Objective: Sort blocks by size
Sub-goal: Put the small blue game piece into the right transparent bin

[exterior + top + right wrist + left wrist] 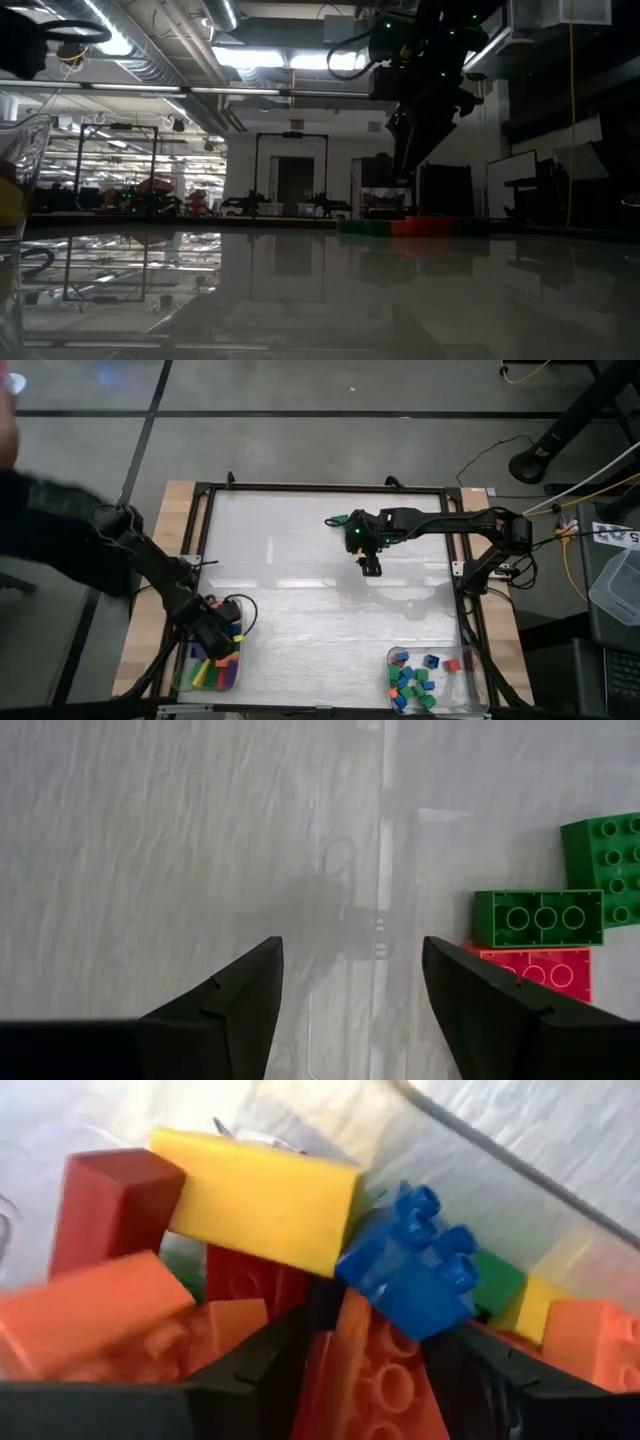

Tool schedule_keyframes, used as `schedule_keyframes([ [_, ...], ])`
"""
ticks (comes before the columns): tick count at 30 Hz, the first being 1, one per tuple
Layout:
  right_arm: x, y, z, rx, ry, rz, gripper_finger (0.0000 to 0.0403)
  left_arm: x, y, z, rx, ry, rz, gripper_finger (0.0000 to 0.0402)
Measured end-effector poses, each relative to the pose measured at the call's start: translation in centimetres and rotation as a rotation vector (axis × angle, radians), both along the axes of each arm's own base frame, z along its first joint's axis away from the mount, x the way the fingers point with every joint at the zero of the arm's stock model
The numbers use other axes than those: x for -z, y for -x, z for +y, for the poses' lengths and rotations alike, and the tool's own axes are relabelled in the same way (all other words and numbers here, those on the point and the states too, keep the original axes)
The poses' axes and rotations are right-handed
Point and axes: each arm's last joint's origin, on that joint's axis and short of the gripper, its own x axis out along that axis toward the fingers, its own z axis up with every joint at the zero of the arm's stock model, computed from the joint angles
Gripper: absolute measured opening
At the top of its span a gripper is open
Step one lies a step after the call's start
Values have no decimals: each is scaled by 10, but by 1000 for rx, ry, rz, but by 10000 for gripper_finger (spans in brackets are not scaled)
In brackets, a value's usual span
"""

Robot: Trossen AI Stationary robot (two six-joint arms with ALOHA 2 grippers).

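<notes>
My left gripper [225, 637] reaches down into the clear tray [190, 682] at the table's near left, which holds long bricks. In the left wrist view its open fingers [370, 1380] stand on either side of an orange brick [365, 1375] in the pile. A blue brick [415, 1270] lies tilted on top, beside a yellow brick [265, 1200]. My right gripper [371, 567] [350, 990] is open and empty above the middle of the table. Two green bricks [538, 918] and a red brick [540, 972] lie on the table beside it; they also show in the low view [400, 227]. My left gripper's fingers come from above into the pile, one on each side of the orange brick [340, 1350]. I cannot tell whether they touch it. The brick lies among the other bricks in the tray.
A second clear tray [478, 695] at the near right holds small green, blue and red bricks [410, 685]. A black frame [300, 487] runs round the shiny work surface. A person's dark sleeve [45, 510] shows blurred beyond the table's left edge.
</notes>
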Motion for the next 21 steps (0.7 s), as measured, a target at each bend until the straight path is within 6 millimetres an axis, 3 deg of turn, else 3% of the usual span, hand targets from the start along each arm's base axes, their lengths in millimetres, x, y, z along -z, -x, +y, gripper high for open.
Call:
schedule_keyframes([
  [13, -1, -2, -1, 0, 6, -26, 236, -1, -4, 4, 0, 19, 18, 180],
  [21, -1, -2, -1, 0, 6, -26, 236, -4, -9, 8, -77, 169, 111, 180],
])
